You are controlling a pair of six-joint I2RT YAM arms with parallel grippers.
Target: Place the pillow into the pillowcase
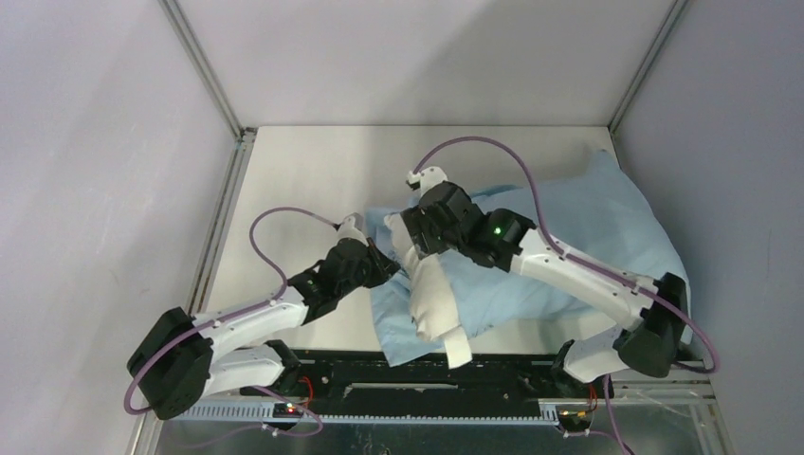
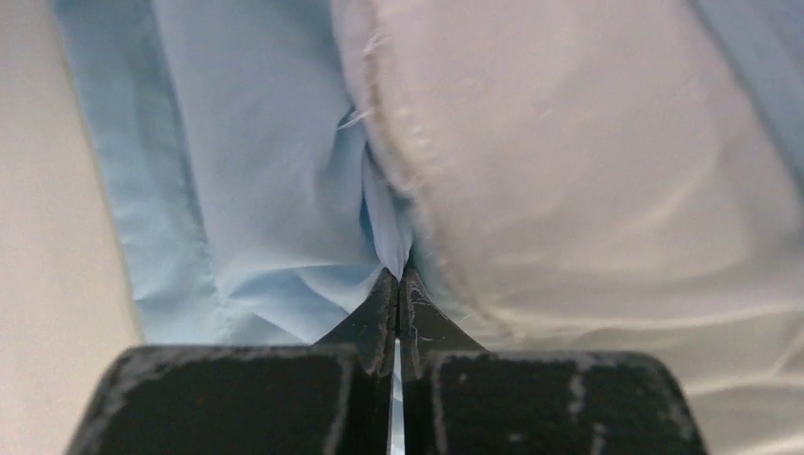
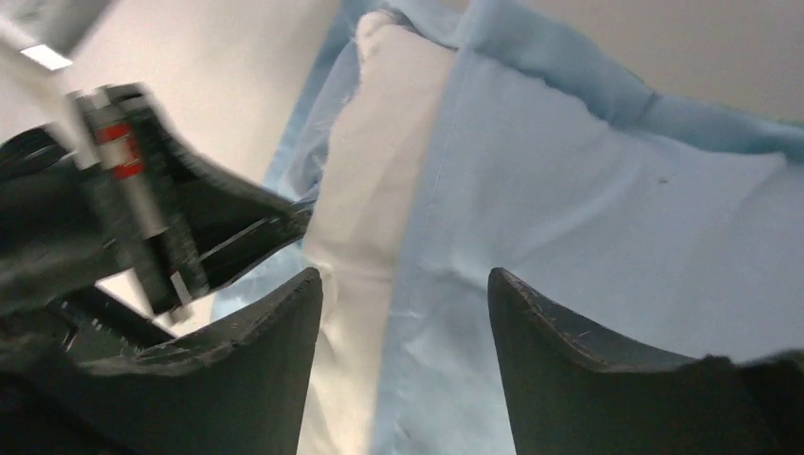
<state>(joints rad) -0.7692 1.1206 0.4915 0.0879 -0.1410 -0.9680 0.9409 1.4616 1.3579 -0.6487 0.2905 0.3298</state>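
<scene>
The pillow [image 1: 429, 301] lies near the middle of the worktop [image 1: 313, 171], toward its near edge. Only a narrow off-white part of it shows; the rest is covered by the light blue pillowcase [image 1: 588, 218]. A white strip of cloth hangs from the pillow's near end, pointing toward the arm bases. The pillowcase spreads from the pillow across the right half of the worktop to the far right corner, wrinkled and bulging. A flat blue layer also lies under and to the left of the pillow. In the left wrist view the pillow's seamed edge sits against a fold of blue fabric. The left gripper [image 2: 396, 275] is clenched on that fold, its fingertips pressed together with the thin cloth pinched between them, right beside the pillow's edge. The right gripper [image 3: 406, 277] hovers over the boundary between the bare pillow and the blue cover. It is released, with its two dark fingers [image 3: 275, 351] spread wide and nothing between them; whether they touch the fabric cannot be told. From the right wrist view the left gripper appears just to the left, close by.
</scene>
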